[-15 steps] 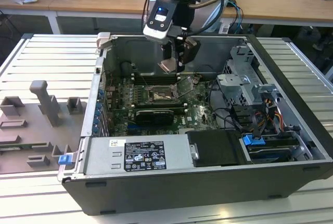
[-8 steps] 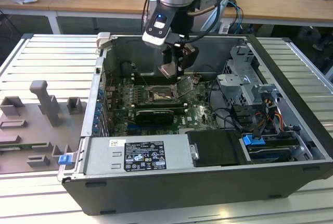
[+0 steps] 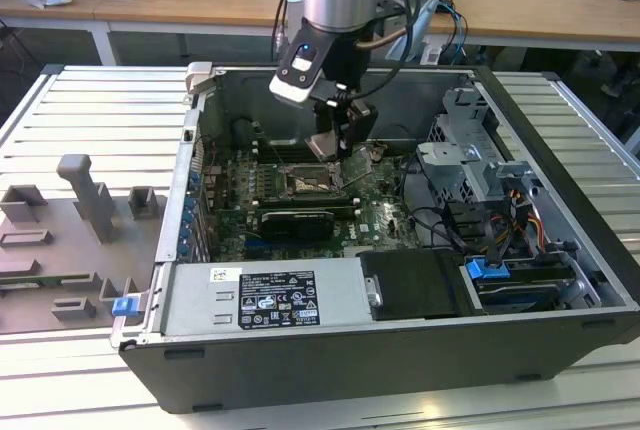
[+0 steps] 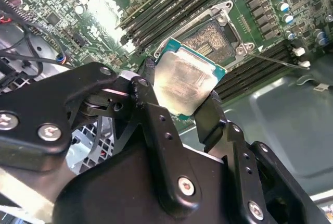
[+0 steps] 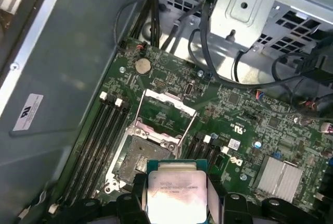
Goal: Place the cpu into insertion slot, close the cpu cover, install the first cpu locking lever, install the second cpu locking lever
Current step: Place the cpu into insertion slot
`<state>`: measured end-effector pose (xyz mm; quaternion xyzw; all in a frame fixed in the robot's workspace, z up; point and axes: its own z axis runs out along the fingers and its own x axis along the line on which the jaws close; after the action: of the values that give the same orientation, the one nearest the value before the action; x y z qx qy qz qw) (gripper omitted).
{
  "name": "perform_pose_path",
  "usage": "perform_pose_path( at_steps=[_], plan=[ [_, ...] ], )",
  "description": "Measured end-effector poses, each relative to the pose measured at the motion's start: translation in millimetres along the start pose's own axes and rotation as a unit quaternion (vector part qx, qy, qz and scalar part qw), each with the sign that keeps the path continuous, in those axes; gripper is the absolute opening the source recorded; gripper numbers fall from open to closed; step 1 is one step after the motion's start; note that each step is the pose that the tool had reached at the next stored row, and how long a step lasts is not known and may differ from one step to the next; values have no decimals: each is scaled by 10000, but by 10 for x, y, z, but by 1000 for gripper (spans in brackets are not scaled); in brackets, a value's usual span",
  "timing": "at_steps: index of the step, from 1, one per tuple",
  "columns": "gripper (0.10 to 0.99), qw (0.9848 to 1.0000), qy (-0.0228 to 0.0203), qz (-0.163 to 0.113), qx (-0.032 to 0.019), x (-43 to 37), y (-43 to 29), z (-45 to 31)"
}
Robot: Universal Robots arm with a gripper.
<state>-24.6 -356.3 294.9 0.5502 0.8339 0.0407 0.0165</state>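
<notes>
An open computer case (image 3: 560,165) lies on its side on a ribbed metal tabletop (image 3: 90,100), and the arm reaches down into it from above. The end effector (image 4: 179,94) holds the cpu (image 4: 187,81). Its two black fingers (image 4: 151,112) are drawn in against opposite edges of the chip, and the pale metal top faces the camera in both wrist views. In the first wrist view the cpu (image 5: 174,195) hangs over the near edge of the insertion slot (image 5: 136,161), not seated in it. The dark contact field of the slot lies bare inside its silvery rim. The cpu cover (image 5: 171,101) is swung open, tipped back from its hinge on the far side of the slot, and green board shows through its window. Long black memory slots (image 5: 99,130) run alongside the slot, and a coin cell (image 5: 142,66) sits on the board beyond the cover. In the exterior view the end effector (image 3: 340,145) hovers just above the insertion slot (image 3: 305,182), near the middle of the motherboard. A black expansion card (image 3: 295,220) lies nearer the camera, and a grey power supply (image 3: 265,295) sits along the case's front edge. Grey fixture blocks (image 3: 85,195) stand on the tabletop at the exterior view's left, right beside the case.
</notes>
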Motion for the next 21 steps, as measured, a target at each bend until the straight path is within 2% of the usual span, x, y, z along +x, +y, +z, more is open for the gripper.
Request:
perform_pose_path(
  at_steps=[2,5,6,9,11,21],
  plan=[
    [541,10000,1,5,3,8,0,42],
    [541,9996,-19,284,6,10,-4,110],
    [541,9986,-38,519,7,9,-8,157],
    [541,9958,-65,912,16,9,-16,249],
    [541,9951,-66,988,32,16,-17,284],
    [541,9951,-58,990,51,151,-23,414]
  ],
)
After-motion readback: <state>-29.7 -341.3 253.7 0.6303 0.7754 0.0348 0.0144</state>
